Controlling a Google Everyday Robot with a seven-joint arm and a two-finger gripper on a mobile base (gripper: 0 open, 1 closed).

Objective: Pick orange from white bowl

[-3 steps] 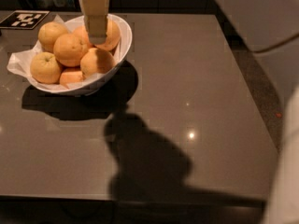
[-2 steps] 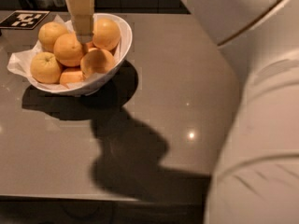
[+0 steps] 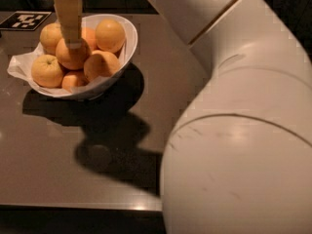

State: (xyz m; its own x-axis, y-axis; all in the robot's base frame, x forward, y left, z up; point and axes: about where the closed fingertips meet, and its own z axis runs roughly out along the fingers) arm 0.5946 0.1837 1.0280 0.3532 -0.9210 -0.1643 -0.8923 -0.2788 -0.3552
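The white bowl stands at the back left of the dark table, lined with crumpled white paper and holding several oranges. My gripper hangs down from the top edge over the bowl's left half. Its tip is in front of the middle orange but still well above it. Other oranges lie around it: one at the back right, one at the front left.
A black and white marker tag lies at the table's back left corner. My large white arm fills the right side and hides the table's right part. The table's front edge runs along the bottom.
The gripper has shifted left over the bowl, from the right-hand oranges to the middle one. My arm has swung in and now covers the right side.
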